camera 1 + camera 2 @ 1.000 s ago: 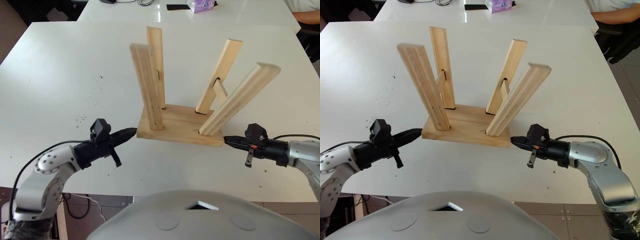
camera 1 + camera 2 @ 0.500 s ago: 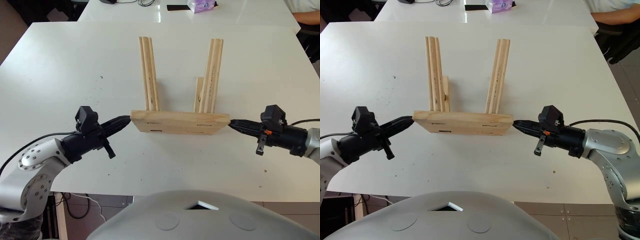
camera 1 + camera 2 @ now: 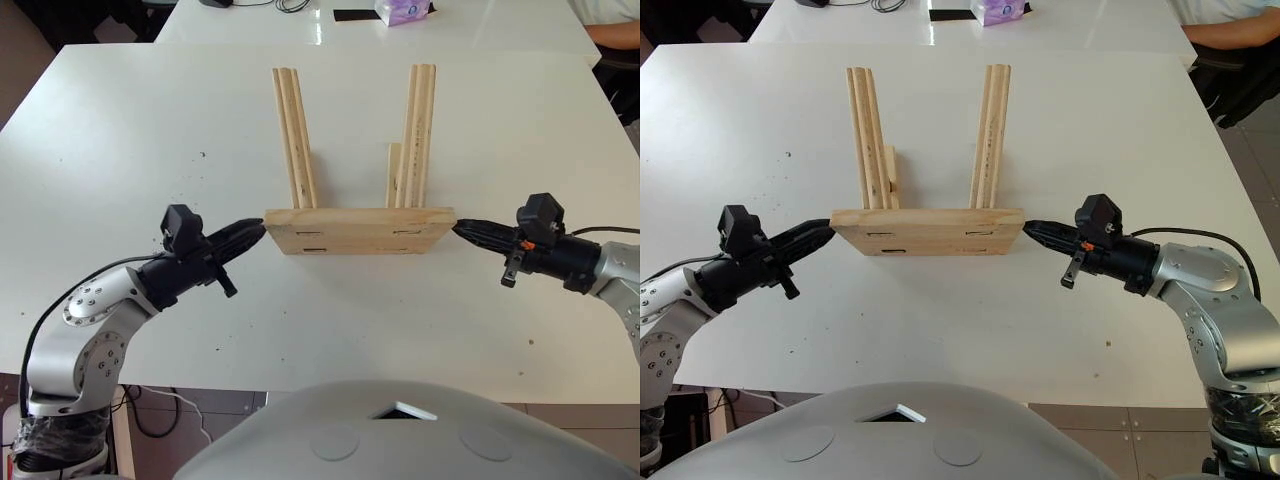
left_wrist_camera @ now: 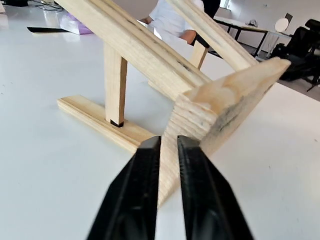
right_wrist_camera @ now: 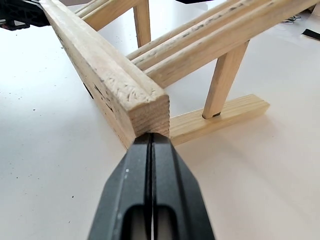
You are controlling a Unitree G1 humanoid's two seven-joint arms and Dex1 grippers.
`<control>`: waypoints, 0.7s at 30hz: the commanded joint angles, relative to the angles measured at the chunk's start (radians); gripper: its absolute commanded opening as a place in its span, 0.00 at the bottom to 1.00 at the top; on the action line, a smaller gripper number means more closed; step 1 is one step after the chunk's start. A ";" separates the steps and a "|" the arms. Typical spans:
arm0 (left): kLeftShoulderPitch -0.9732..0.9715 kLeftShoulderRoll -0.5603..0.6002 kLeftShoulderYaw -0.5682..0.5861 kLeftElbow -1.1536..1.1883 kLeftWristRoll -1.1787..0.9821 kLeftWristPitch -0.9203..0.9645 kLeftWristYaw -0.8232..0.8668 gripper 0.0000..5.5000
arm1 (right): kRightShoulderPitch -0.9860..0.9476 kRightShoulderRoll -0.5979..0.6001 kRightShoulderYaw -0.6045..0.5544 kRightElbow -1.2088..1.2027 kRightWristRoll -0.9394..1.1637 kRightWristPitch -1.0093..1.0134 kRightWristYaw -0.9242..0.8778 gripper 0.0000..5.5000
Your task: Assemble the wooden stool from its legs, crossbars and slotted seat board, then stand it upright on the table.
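Observation:
The wooden stool lies on its side mid-table, its slotted seat board [image 3: 360,230] standing on edge and facing me. The legs [image 3: 293,135] [image 3: 418,135] point away; the lower ones rest on the table, and a short crossbar [image 4: 115,82] stands between the leg pairs. My left gripper [image 3: 258,231] is slightly open, its tips [image 4: 169,140] against the board's left end. At the board's right end, my right gripper [image 3: 460,230] is shut, its tip [image 5: 151,136] touching the corner of the seat board [image 5: 105,75].
The white table [image 3: 120,130] has free room on both sides of the stool and in front of it. Small dark specks [image 3: 165,238] dot the left part. A second table behind carries a tissue box [image 3: 405,10] and a flat black item [image 3: 355,15].
The stool has tipped from legs-up onto its side, legs now pointing away. Both grippers stayed at the seat board's ends and moved slightly away from me with it.

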 commanded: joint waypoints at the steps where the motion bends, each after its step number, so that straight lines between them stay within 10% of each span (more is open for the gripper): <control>1: -0.053 0.035 0.106 0.009 -0.058 0.012 -0.003 0.21 | -0.049 -0.036 -0.039 0.028 0.007 -0.020 0.029 0.00; 13: 0.044 0.145 0.011 0.261 0.271 -0.184 -0.195 0.27 | 0.019 -0.094 0.110 0.179 -0.254 -0.218 0.092 0.00; 21: -0.059 0.115 -0.197 0.338 0.387 -0.267 -0.282 0.43 | -0.115 -0.019 0.235 0.303 -0.272 -0.242 0.126 0.21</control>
